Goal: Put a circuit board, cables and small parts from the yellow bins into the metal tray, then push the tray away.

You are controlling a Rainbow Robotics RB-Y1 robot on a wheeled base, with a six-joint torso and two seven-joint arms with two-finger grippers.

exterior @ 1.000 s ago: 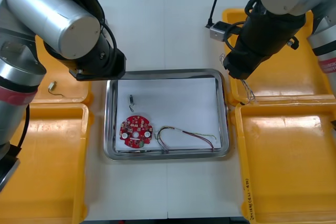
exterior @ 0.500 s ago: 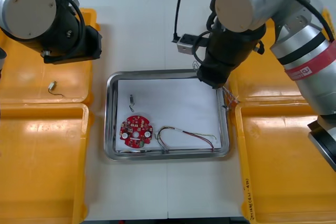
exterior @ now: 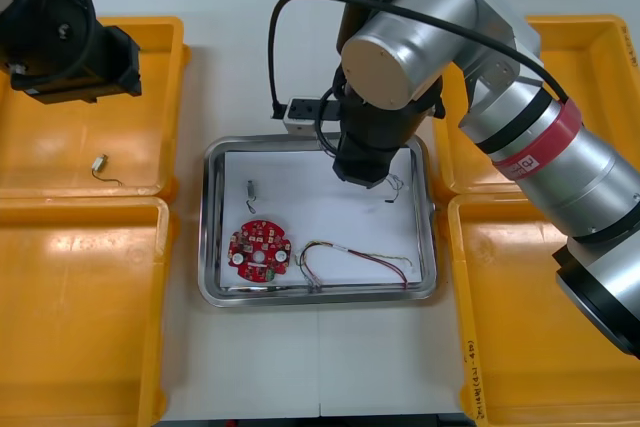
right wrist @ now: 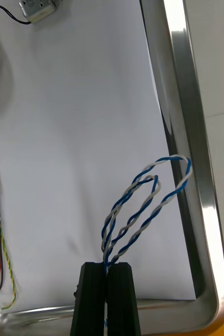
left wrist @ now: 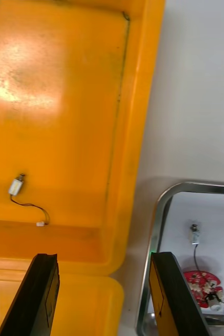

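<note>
The metal tray [exterior: 320,297], white inside, holds a round red circuit board [exterior: 259,250], a red and yellow cable [exterior: 355,257] and a small metal part [exterior: 250,189]. My right gripper [right wrist: 107,278] is shut on a twisted blue and white cable [right wrist: 143,205], whose loops hang over the tray's white floor near its rim [right wrist: 195,157]. In the front view the cable [exterior: 395,187] dangles below the right arm over the tray's far right part. My left gripper [left wrist: 105,294] stands open over the inner edge of the far left yellow bin [left wrist: 64,105], holding nothing.
A small metal part [exterior: 99,163] with a thin wire lies in the far left bin [exterior: 60,127]. The near left bin [exterior: 80,317], near right bin [exterior: 540,317] and far right bin [exterior: 580,97] flank the tray. The right arm's bulk hangs over the tray's far side.
The right arm swung left from over the far right bin to over the tray, carrying the blue and white cable. The left arm drew back to the left, over the far left bin.
</note>
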